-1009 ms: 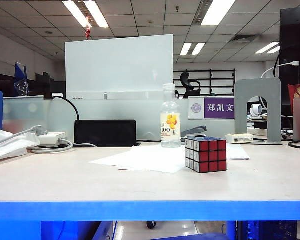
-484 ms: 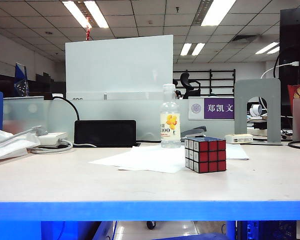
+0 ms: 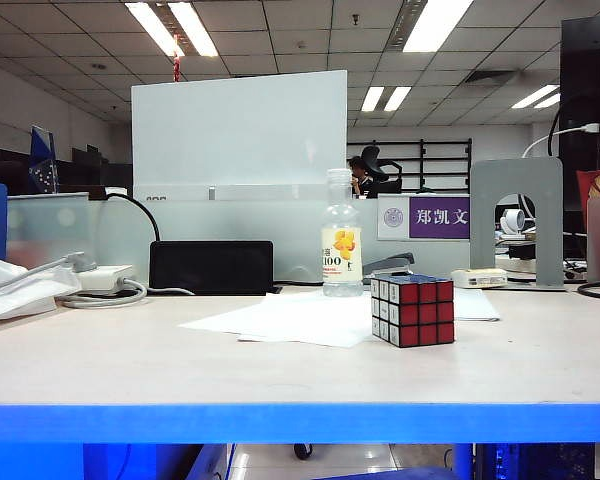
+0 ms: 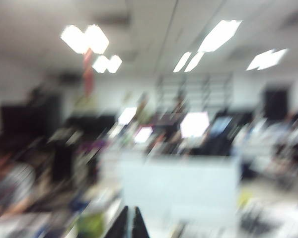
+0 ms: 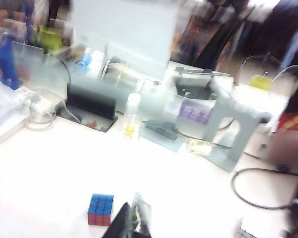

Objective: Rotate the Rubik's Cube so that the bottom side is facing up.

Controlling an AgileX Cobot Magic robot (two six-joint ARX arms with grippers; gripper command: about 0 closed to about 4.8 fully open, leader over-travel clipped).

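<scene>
Rubik's Cube (image 3: 412, 310) standing square on the tabletop (image 3: 130, 365), toward the right of middle, just in front of a sheet of white paper (image 3: 300, 315) and near a clear drink bottle (image 3: 342, 235). Red face turned to the front edge, marked white face to the left side; in the right wrist view a blue face up (image 5: 101, 203), the same side (image 5: 101, 203) on top as before, so the turn not yet done.

Probably light, rigid, hollow plastic: black frame, glossy stickers, sharp square edges rounded only slightly at the corners. Smooth faces, so apt to slip under a weak pinch; layers able to twist if squeezed off-centre. Best taken across two opposite side faces, at the middle row, pads flat on the stickers. Not fragile, but liable to tumble or skid on the pale matte tabletop if nudged at a corner.

Left tool (image 4: 129, 224) clenched on nothing, raised and pointed toward the far edge and the room beyond, view badly blurred. Right tool (image 5: 131, 222) likewise pinched together and empty, high above the near right part of the tabletop, apart from the cube.
</scene>
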